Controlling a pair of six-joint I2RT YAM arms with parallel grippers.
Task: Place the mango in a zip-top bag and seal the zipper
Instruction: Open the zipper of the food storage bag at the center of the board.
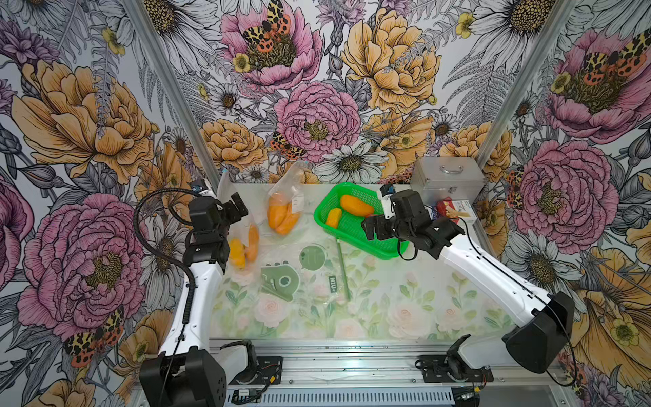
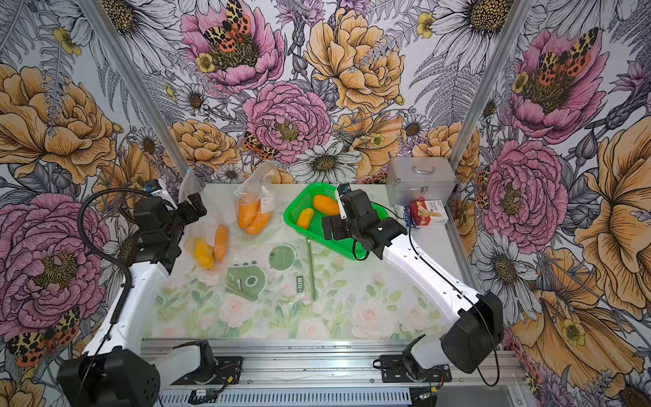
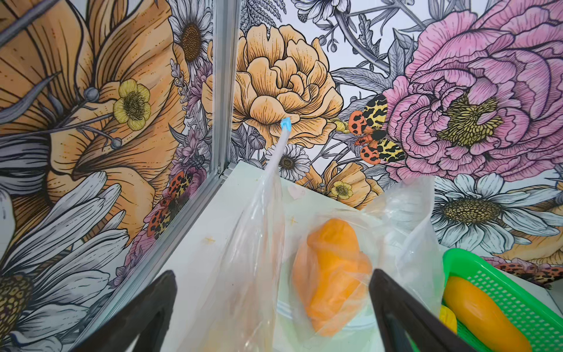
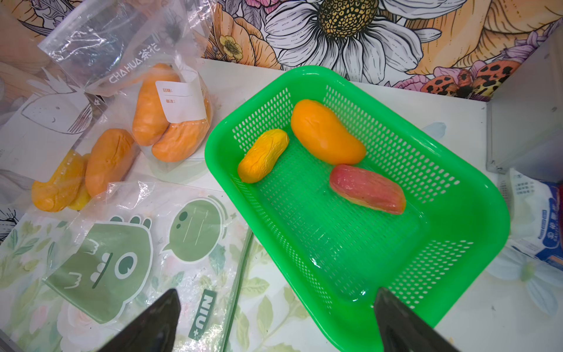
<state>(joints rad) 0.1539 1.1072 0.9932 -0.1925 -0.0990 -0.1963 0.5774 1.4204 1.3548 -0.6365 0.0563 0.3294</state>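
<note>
Floral table (image 1: 422,299): bagged mangoes (image 1: 281,215), green basket (image 1: 352,230).

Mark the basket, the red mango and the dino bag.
basket (image 4: 335,250), right wrist view, bare mesh floor.
red mango (image 4: 367,189), right wrist view, middle of its skin.
dino bag (image 4: 100,268), right wrist view, on the dinosaur print.

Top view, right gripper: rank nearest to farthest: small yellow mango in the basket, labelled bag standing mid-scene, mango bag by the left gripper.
1. The small yellow mango, in the green basket, just beside the right gripper.
2. The labelled bag, standing in the middle, towards the back.
3. The mango bag, far across, by the left gripper.
</note>
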